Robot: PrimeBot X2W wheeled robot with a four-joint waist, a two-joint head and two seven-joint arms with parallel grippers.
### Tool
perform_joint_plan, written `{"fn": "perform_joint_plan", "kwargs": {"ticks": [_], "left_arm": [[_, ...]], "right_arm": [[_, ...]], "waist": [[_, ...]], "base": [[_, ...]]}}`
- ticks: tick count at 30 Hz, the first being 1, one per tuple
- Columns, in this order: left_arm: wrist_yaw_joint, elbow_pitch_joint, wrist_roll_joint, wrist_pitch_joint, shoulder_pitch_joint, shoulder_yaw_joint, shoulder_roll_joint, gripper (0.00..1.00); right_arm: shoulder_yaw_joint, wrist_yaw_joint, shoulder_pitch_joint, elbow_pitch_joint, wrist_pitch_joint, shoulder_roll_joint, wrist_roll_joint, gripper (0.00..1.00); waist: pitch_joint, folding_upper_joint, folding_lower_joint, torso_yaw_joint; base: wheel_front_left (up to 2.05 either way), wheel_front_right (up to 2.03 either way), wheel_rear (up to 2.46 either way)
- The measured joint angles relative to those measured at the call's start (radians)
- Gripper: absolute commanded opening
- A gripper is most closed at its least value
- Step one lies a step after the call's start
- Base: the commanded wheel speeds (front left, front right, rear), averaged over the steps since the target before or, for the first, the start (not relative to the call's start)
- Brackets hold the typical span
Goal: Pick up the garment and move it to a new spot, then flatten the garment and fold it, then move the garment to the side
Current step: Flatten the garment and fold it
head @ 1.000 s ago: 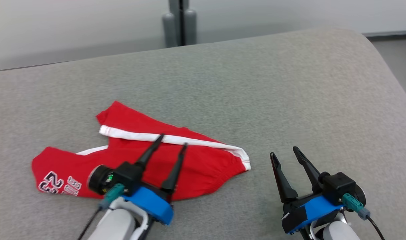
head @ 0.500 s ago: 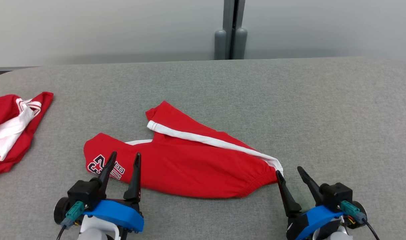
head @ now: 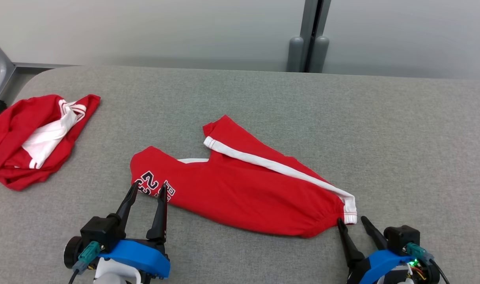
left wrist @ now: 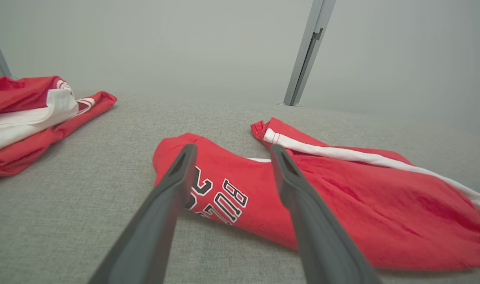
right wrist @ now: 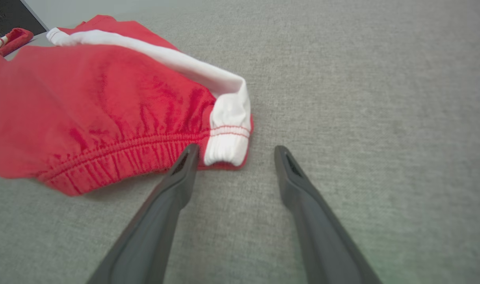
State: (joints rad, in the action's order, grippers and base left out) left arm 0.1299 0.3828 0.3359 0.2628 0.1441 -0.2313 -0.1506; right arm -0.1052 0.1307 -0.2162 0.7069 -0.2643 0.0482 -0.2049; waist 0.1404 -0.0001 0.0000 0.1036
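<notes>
Head view: the garment lies near the bench's front edge, with the left gripper at its printed end and the right gripper at its waistband. Left wrist view: jaws apart, seemingly over the print. Right wrist view: jaws apart, beside the waistband.

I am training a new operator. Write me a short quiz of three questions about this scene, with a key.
1. True or false: the left gripper is shut on the red shorts.
2. Which part of the shorts lies nearest the right gripper? A a zip; B the elastic waistband; C a hood.
3. Fill in: a second red-and-white garment lies crumpled at the far ____ of the table.
Key: 1 false; 2 B; 3 left.
</notes>
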Motion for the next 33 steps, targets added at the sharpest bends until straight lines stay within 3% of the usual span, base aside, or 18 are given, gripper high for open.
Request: {"fn": "perform_joint_plan", "kwargs": {"ticks": [1, 3, 10, 17, 20, 27, 33], "left_arm": [[0.000, 0.001, 0.000, 0.000, 0.000, -0.001, -0.001, 1.00], [0.000, 0.003, 0.001, 0.000, 0.000, -0.001, -0.003, 1.00], [0.000, 0.012, 0.007, 0.000, -0.005, 0.003, 0.002, 1.00], [0.000, 0.021, 0.006, 0.000, -0.010, -0.010, 0.018, 1.00], [0.000, 0.024, 0.006, 0.000, -0.010, -0.014, 0.025, 1.00], [0.000, 0.033, 0.000, 0.000, -0.020, -0.007, 0.042, 1.00], [0.000, 0.032, -0.004, 0.000, -0.036, 0.005, 0.054, 1.00]], "right_arm": [[0.001, 0.000, -0.006, 0.022, -0.001, 0.000, 0.000, 0.60], [-0.003, 0.000, -0.020, 0.048, -0.003, 0.001, -0.009, 0.00], [0.058, 0.001, -0.031, 0.045, -0.001, -0.005, 0.047, 0.00], [0.238, 0.000, -0.115, -0.130, 0.000, -0.001, 0.265, 0.00], [0.262, 0.000, -0.190, -0.229, 0.000, 0.001, 0.361, 0.00], [0.158, 0.000, -0.269, -0.399, 0.000, 0.000, 0.435, 0.00], [0.082, 0.000, -0.111, -0.353, 0.000, 0.000, 0.411, 0.00]], "waist": [[0.001, 0.0000, 0.0000, 0.005], [0.003, 0.0000, 0.0000, 0.014], [-0.003, 0.0002, 0.0000, 0.025], [-0.019, 0.0002, 0.0000, 0.039], [-0.026, 0.0002, 0.0001, 0.047], [-0.043, 0.0001, 0.0000, 0.042], [-0.041, 0.0002, 0.0000, 0.003]], "base": [[0.00, 0.00, 0.00], [0.00, 0.00, 0.00], [0.00, 0.00, 0.00], [0.00, 0.00, 0.00], [0.00, 0.00, 0.00], [0.00, 0.00, 0.00], [0.00, 0.00, 0.00]]}}
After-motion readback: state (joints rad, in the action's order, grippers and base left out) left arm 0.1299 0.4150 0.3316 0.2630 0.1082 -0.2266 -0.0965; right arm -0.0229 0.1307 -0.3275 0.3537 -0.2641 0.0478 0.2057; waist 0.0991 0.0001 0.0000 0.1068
